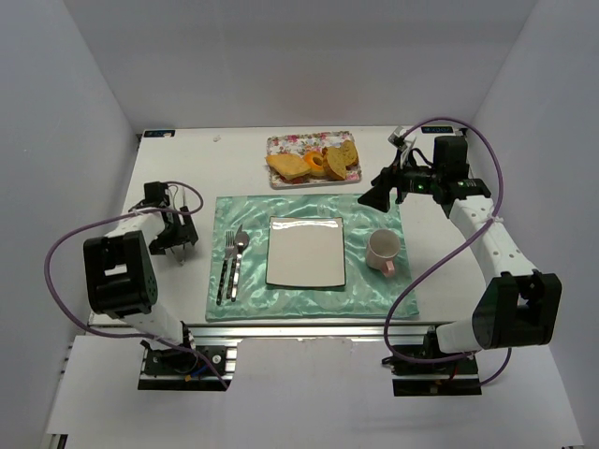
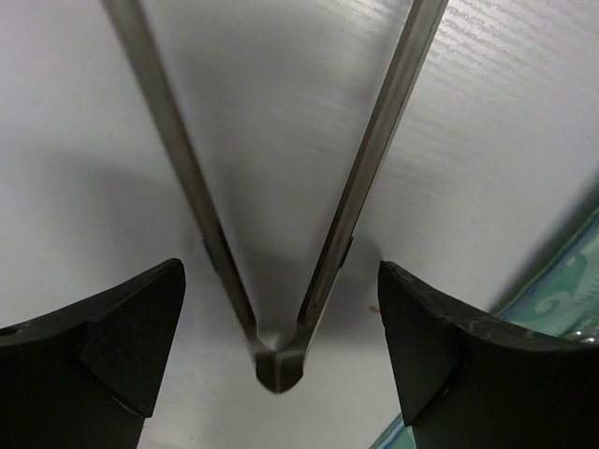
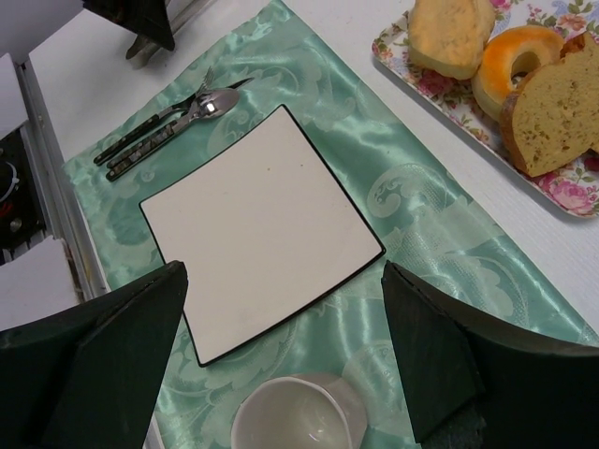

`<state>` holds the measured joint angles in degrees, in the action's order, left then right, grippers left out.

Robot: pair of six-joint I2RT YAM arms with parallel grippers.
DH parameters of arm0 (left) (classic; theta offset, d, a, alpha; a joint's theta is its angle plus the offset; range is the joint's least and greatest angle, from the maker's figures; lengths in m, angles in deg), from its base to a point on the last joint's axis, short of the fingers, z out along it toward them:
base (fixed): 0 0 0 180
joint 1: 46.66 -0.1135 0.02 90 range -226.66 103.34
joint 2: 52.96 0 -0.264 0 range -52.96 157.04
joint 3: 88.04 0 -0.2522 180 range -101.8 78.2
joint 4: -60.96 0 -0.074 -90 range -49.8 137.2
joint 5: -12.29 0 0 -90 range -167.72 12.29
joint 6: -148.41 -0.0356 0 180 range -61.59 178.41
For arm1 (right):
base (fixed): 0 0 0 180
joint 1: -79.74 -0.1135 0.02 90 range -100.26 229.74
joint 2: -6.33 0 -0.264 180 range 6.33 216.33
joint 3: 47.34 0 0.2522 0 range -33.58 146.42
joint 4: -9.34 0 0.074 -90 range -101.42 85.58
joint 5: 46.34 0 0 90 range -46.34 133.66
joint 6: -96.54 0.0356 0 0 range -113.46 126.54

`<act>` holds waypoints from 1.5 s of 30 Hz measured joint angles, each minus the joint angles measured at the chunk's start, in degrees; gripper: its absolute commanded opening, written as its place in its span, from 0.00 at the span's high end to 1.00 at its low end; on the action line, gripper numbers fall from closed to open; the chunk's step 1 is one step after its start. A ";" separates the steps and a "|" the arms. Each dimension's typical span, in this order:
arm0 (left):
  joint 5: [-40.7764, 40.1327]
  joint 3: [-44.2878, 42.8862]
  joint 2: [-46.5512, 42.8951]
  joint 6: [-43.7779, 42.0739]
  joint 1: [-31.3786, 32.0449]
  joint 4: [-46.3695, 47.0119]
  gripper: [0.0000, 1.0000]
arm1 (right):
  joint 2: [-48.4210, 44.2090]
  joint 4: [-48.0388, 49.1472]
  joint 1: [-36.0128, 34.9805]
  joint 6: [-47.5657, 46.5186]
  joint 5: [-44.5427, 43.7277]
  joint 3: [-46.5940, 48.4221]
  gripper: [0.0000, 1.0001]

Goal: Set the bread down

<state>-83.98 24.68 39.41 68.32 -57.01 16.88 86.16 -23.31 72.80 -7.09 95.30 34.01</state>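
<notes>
The bread lies on a floral tray (image 1: 281,142) at the back centre: a long yellow roll (image 3: 449,33), a round orange-centred bun (image 3: 515,61) and a browner slice (image 3: 557,108). My right gripper (image 1: 378,196) is open and empty, hovering above the back right corner of the green mat, short of the tray. In its wrist view (image 3: 285,374) it looks down on the plate and cup. My left gripper (image 2: 281,351) is open and low over the table left of the mat. Metal tongs (image 2: 281,360) lie with their hinge end between its jaws, untouched.
A white square plate (image 1: 305,251) sits mid-mat on the green placemat (image 1: 374,304). A pink cup (image 1: 382,251) stands right of the plate, a fork and spoon (image 1: 232,264) lie left of it. White walls enclose the table on three sides.
</notes>
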 measured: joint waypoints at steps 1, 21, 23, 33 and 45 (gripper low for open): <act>0.44 -0.02 1.01 -0.42 0.00 0.68 0.09 | 0.04 0.20 -0.02 0.20 0.00 0.00 0.11; 2.67 -7.30 9.81 -1.90 -1.20 8.09 0.68 | 0.85 0.76 -0.22 1.29 0.11 0.00 0.11; 3.45 -6.47 8.61 -1.81 -1.20 7.72 0.76 | 0.85 0.76 -0.20 1.29 0.20 0.00 0.11; 18.78 -10.71 -6.86 1.16 3.21 1.62 0.59 | 0.85 0.92 -0.20 2.32 1.25 0.00 0.11; 37.42 -13.57 -9.66 18.88 12.57 6.62 0.42 | 0.02 2.21 -0.20 3.98 2.23 -1.79 0.11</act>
<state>-46.56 11.11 29.75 87.21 -44.44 23.50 86.19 -21.11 72.60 -3.11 97.53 32.22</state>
